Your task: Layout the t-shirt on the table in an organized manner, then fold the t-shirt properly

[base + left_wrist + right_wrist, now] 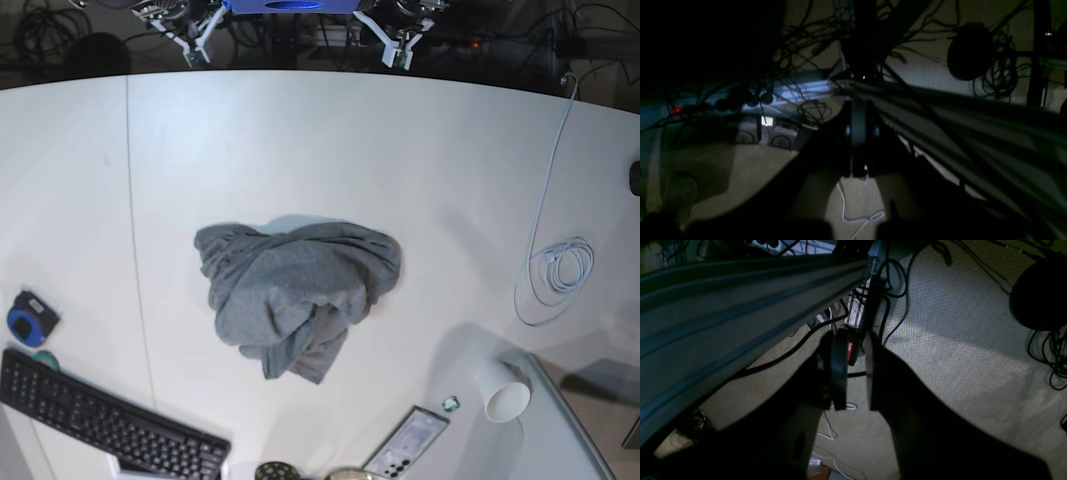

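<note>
White tabletop (420, 150), curved far edge, thin dark seam down one side. Crumpled grey t-shirt (295, 290) in a heap mid-surface, well clear of both hands, which sit off the far edge. Coiled white cable (560, 268) on the left hand's side, trailing to the far edge. White paper cup (503, 393) on its side at the near edge, phone (407, 443) beside it. Black keyboard (105, 420) and blue-black round item (27, 318) at the near corner on the right hand's side.

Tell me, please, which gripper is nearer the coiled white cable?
Left. The left gripper sits beyond the far edge of the table, on the same half as the cable; the right gripper sits beyond the opposite half.
</note>
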Motion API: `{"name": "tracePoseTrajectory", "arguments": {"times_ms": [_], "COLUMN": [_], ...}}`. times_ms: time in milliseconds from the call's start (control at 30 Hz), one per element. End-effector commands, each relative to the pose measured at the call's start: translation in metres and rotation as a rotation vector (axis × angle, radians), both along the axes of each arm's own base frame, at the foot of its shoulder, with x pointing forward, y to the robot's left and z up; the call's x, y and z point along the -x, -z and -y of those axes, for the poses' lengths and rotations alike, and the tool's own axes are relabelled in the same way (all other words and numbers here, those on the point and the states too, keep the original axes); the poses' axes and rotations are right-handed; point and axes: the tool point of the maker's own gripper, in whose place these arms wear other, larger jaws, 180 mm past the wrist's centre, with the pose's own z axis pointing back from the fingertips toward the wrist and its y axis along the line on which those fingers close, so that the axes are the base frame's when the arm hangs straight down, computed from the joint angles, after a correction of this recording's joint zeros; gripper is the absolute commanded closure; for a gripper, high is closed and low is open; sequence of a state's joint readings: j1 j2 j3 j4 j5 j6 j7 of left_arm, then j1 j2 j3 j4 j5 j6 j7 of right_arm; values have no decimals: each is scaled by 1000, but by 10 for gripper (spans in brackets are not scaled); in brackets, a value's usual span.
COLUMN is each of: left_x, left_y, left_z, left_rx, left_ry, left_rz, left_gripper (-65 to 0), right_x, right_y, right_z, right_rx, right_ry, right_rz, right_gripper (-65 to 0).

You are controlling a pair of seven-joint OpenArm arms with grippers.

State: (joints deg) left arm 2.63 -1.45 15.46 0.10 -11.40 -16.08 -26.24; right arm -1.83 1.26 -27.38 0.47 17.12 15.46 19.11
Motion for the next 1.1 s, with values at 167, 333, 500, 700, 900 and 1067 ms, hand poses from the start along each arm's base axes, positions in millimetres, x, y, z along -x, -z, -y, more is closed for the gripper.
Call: {"name": "tracePoseTrajectory", "arguments": {"times_ms": [167, 333, 500, 700, 900, 1067], "left_x": [5, 11, 9, 1, 11, 15], "left_y": [-2, -5, -5, -6, -6, -5], "left_z": [3, 14, 13, 13, 16, 13], "left_rx": [16, 42, 40, 41, 45, 40], "left_ry": [-1, 24, 24, 2, 23, 24], "left_rz": [14, 26, 29, 48, 29, 20], "left_gripper": [0, 0, 0, 0, 0, 0], "right_x": [-2, 11, 23, 29, 31, 29], "right_y": [-1, -1, 0, 1, 1, 1], "right_z": [-3, -16, -15, -13, -13, -13], "right_rx": [-13, -30, -17, -10, -9, -9], "right_ry": [-1, -4, -27, -34, -34, -34], "right_rz": [10, -21, -91, -118, -123, -120], "right_gripper": [-87, -89, -209, -650, -650, -341]}}
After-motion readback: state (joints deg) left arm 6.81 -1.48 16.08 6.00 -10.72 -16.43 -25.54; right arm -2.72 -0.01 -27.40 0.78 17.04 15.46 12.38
